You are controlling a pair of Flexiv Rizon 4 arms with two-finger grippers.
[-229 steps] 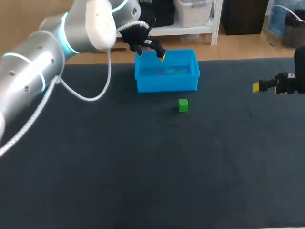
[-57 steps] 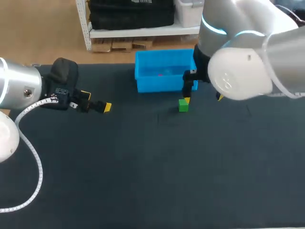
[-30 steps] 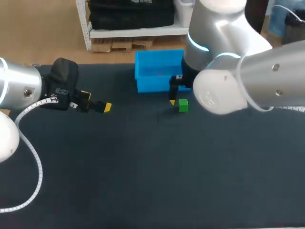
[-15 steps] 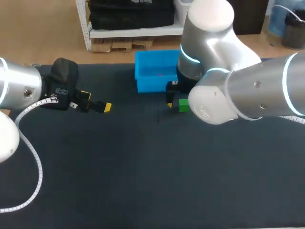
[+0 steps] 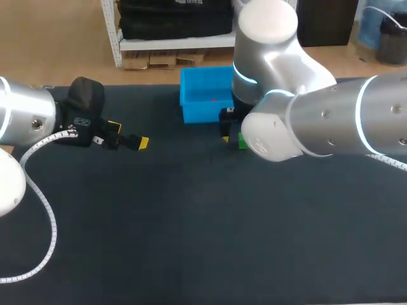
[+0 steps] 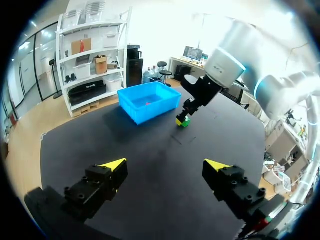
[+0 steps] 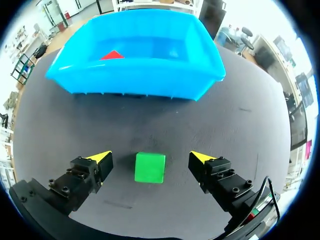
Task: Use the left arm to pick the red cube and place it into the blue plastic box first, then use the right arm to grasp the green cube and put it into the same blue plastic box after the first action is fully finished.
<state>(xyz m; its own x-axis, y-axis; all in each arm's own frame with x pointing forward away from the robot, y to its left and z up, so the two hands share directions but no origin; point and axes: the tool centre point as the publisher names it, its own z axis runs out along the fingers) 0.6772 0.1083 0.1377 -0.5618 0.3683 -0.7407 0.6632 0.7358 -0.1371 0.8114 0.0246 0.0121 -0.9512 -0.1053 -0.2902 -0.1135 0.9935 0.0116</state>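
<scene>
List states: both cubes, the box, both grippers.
red cube: inside the box, on its floor.
blue plastic box: upright on the table, holding only the red cube.
green cube: on the table, between the right gripper's fingers, not touched.
right gripper: open, straddling the green cube.
left gripper: open, empty, away from the box.

Bright even room light, soft shadow beneath the blue plastic box (image 7: 135, 75)

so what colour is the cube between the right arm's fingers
Green. The cube shows best in the right wrist view, lying on the table between the open fingers.
</scene>
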